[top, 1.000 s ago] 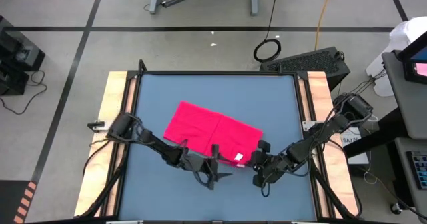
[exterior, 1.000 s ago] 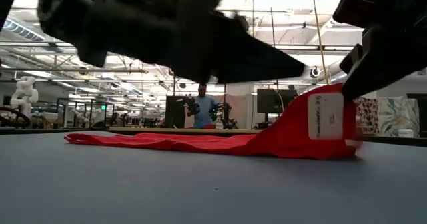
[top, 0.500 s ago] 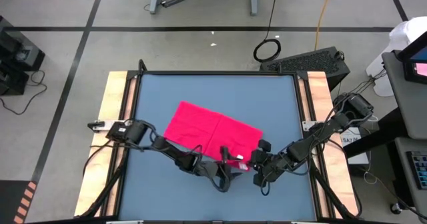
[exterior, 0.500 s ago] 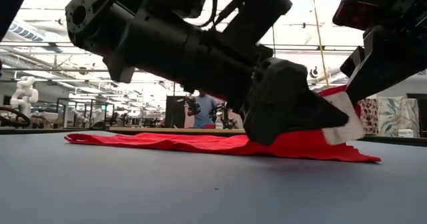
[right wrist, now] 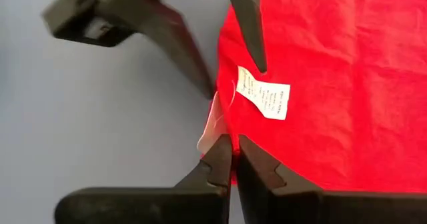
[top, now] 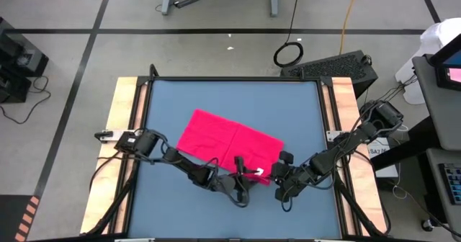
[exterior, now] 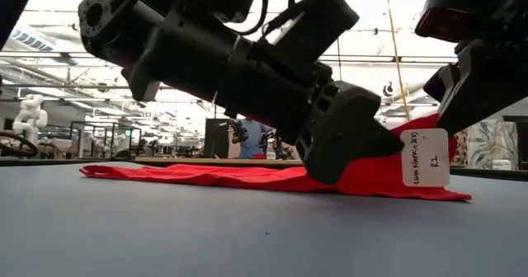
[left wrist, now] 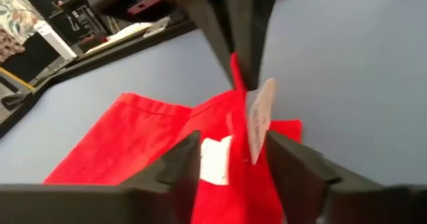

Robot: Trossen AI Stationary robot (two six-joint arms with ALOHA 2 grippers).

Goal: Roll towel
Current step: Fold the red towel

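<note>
Hardly any of the rolling is done, as far as these views show: the towel (top: 229,139) lies spread and nearly flat on the worktop (top: 302,105), well out toward the middle, with only its near right corner raised off the surface. No coil or turned-over band of cloth can be seen anywhere along it; in the low view it runs as a thin red sheet across the blue top and rises only at the end where the arms meet. That lifted corner is pinched by the right gripper (right wrist: 233,156), whose fingers are pressed together on the cloth edge, a white tag (exterior: 425,157) hanging just below the pinch and a second white label (right wrist: 264,97) lying on the red cloth nearby. The left gripper (left wrist: 233,159) has its fingers (left wrist: 184,159) partly apart, one on each side of the raised fold just beside the right gripper's hold, with red cloth and the tag showing between them; whether they have actually nipped the cloth I cannot tell, since a gap shows on either side. So I judge the work to be at the very start, with one corner secured and the second hold on the same edge not yet settled. What is left is nearly everything: getting a firm grip with both arms along that edge, turning it over onto the flat part, and carrying the roll across the whole length of cloth to the far end.
</note>
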